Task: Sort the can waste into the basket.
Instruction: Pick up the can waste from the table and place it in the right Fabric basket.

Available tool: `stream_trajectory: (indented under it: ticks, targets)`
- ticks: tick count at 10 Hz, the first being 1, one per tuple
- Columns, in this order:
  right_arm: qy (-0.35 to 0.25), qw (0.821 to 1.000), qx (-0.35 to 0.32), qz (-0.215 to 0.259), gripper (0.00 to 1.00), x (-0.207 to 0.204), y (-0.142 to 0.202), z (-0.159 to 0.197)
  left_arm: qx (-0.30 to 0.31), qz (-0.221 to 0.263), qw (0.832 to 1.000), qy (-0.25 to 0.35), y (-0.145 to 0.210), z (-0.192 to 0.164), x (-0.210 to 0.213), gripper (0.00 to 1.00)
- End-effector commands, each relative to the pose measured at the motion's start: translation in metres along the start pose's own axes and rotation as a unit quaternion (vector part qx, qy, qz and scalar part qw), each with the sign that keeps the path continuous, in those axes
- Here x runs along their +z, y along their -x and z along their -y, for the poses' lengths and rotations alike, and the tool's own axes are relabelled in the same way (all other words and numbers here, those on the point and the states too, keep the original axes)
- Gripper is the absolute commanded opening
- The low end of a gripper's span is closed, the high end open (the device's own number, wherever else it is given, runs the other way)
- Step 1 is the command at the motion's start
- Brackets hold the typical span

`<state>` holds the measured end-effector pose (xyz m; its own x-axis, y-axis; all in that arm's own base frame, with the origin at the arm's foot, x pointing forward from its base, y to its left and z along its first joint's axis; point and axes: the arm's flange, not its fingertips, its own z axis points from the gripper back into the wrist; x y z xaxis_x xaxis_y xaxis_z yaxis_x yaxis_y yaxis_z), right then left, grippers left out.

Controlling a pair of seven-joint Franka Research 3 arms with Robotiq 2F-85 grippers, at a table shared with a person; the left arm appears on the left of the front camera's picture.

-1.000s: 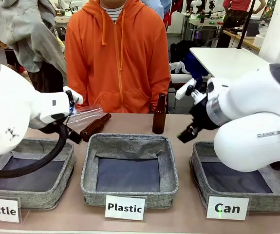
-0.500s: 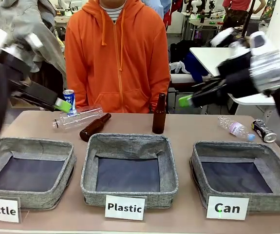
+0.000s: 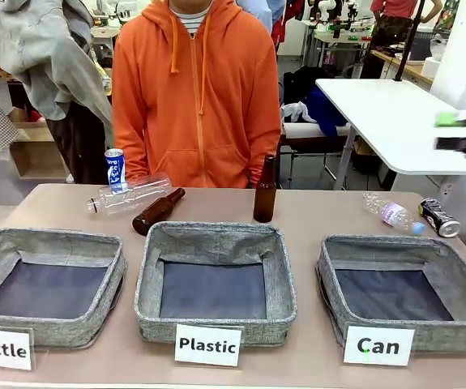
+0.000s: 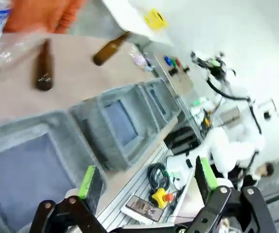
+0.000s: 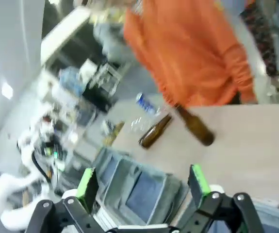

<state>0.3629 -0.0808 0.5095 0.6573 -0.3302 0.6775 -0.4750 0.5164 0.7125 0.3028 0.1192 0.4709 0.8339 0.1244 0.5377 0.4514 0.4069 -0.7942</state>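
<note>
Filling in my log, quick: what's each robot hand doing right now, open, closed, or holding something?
Left hand: open, holding nothing.
Right hand: open, holding nothing.

Across the desk [image 3: 322, 212] from me stands a person in an orange hoodie [image 3: 196, 89]. On my side sit three grey fabric baskets: the "Bottle" basket [image 3: 54, 240] at left, the "Plastic" basket [image 3: 216, 233] in the middle and the "Can" basket at right. Behind them a clear plastic bottle [image 3: 131, 194] and a brown glass bottle [image 3: 158, 211] lie just beside each other. An upright brown bottle [image 3: 265, 191] stands behind the middle basket, and a second clear bottle [image 3: 391, 213] lies far right.
</note>
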Motion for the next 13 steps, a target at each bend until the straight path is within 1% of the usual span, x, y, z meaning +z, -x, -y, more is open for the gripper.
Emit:
stream_trajectory:
  ticks: [1, 2, 3, 4, 5, 6, 7, 12, 13]
  targets:
    - [0.036, 0.996, -0.032, 0.078, 1.00, 0.036, 0.063, 0.008, 0.067, 0.047, 0.997, 0.002, 0.043, -0.045, -0.015, 1.00]
    - [0.060, 0.991, -0.064, 0.097, 1.00, 0.051, 0.071, 0.029, 0.096, 0.089, 0.991, -0.003, 0.050, -0.057, -0.014, 1.00]
    - [0.070, 0.988, -0.084, 0.111, 1.00, 0.058, 0.077, 0.041, 0.098, 0.130, 0.987, -0.007, 0.053, -0.058, -0.004, 1.00]
    - [0.083, 0.988, -0.082, 0.103, 1.00, 0.059, 0.082, 0.051, 0.094, 0.165, 0.982, -0.023, 0.063, -0.047, -0.012, 1.00]
    - [0.102, 0.987, -0.088, 0.088, 1.00, 0.053, 0.083, 0.058, 0.096, 0.193, 0.976, -0.040, 0.067, -0.043, -0.009, 1.00]
    - [0.109, 0.989, -0.057, 0.079, 1.00, 0.043, 0.082, 0.057, 0.117, 0.132, 0.984, -0.019, 0.023, -0.086, 0.033, 1.00]
    - [0.085, 0.987, -0.097, 0.100, 1.00, 0.075, 0.011, 0.080, 0.117, 0.132, 0.984, -0.019, 0.023, -0.086, 0.033, 1.00]
    - [0.085, 0.987, -0.097, 0.100, 1.00, 0.075, 0.011, 0.080, 0.117, 0.132, 0.984, -0.019, 0.023, -0.086, 0.033, 1.00]
    - [0.085, 0.987, -0.097, 0.100, 1.00, 0.075, 0.011, 0.080, 0.131, 0.136, 0.982, -0.020, 0.024, -0.085, 0.030, 1.00]
